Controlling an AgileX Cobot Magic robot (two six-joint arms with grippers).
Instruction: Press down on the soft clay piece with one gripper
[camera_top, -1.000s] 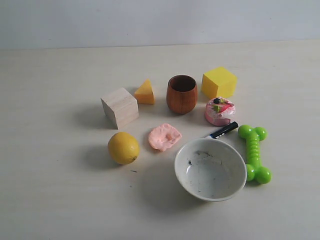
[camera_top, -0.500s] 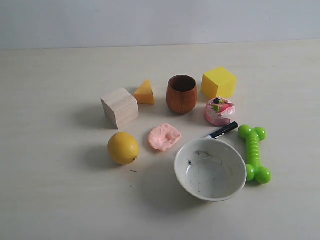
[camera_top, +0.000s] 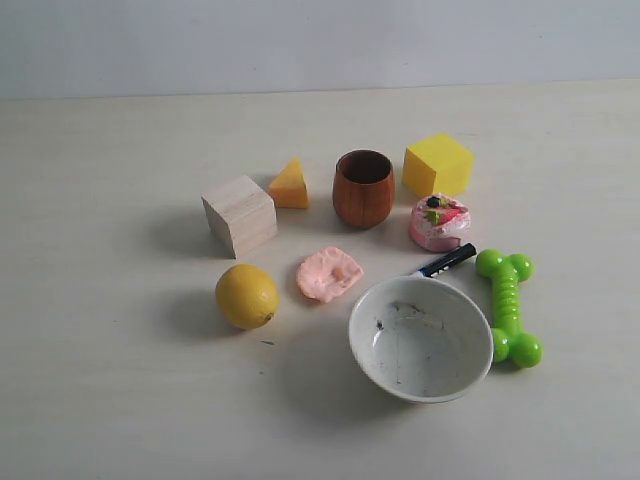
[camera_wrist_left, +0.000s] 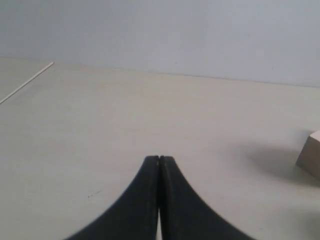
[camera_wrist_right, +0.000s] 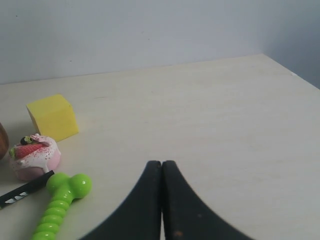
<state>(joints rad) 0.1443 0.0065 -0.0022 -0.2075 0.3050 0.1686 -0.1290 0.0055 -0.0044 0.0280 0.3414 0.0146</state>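
Observation:
The soft clay piece, a flat lumpy salmon-pink blob, lies on the table in the exterior view between the lemon and the white bowl. Neither arm shows in the exterior view. In its wrist view my left gripper is shut, its two black fingers pressed together with nothing between them, over bare tabletop. My right gripper is likewise shut and empty over bare table. The clay shows in neither wrist view.
Around the clay stand a wooden cube, an orange wedge, a brown wooden cup, a yellow block, a pink toy cake, a black marker and a green toy bone.

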